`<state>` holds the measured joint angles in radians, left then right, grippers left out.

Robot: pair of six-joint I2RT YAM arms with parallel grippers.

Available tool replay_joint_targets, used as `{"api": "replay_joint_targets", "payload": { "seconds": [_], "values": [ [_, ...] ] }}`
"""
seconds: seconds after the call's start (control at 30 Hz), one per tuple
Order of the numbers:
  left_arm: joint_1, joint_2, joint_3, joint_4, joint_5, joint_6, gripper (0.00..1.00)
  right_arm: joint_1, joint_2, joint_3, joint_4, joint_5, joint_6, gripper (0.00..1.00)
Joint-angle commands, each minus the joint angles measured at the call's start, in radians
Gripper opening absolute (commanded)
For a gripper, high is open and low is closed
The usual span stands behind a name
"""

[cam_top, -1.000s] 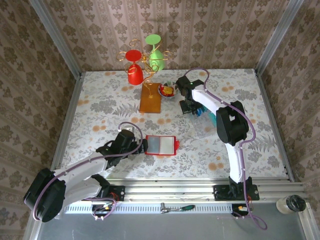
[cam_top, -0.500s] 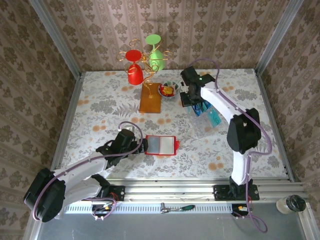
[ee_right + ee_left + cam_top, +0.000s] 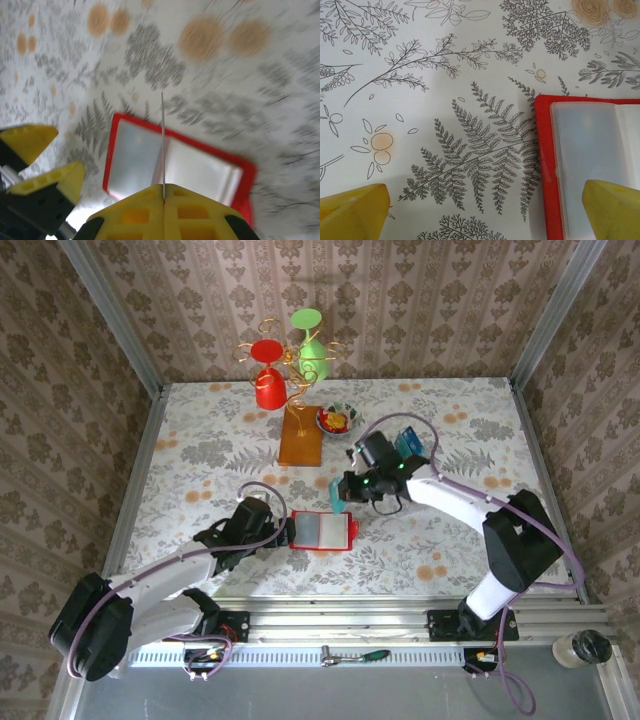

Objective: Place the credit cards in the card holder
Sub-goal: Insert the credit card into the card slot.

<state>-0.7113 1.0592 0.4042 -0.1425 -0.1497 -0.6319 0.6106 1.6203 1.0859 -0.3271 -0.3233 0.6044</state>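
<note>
- The left tool [image 3: 480,216] is standing wide open and gripping nothing. One finger [image 3: 612,207] is hanging over the holder [image 3: 543,165] at its left edge, and the other over bare worktop [image 3: 420,100].
- The right tool [image 3: 164,196] is clamping shut on a thin teal card [image 3: 163,140], holding it edge-on just above the holder.
- The holder is lying open and flat at the worktop's near middle between both tools, showing a red rim and clear pockets.
- More cards [image 3: 408,443] are sitting farther back on the right.
</note>
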Motion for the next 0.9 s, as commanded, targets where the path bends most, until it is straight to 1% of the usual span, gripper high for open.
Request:
{"api": "replay_joint_targets", "payload": {
  "seconds": [0.0, 0.23, 0.43, 0.87],
  "values": [
    [-0.002, 0.011, 0.034, -0.028, -0.016, 0.021, 1.0, 0.057, -0.019, -0.057, 0.198, -0.019, 0.116, 0.0],
    [-0.012, 0.037, 0.047, -0.032, -0.023, 0.032, 1.0, 0.102, 0.023, -0.131, 0.309, -0.022, 0.185, 0.0],
    [-0.022, 0.057, 0.057, -0.028, -0.027, 0.036, 1.0, 0.122, 0.07, -0.139, 0.327, -0.02, 0.192, 0.0],
    [-0.055, 0.117, 0.077, -0.007, -0.039, 0.05, 1.0, 0.13, 0.161, -0.137, 0.362, -0.031, 0.206, 0.0]
  ]
}}
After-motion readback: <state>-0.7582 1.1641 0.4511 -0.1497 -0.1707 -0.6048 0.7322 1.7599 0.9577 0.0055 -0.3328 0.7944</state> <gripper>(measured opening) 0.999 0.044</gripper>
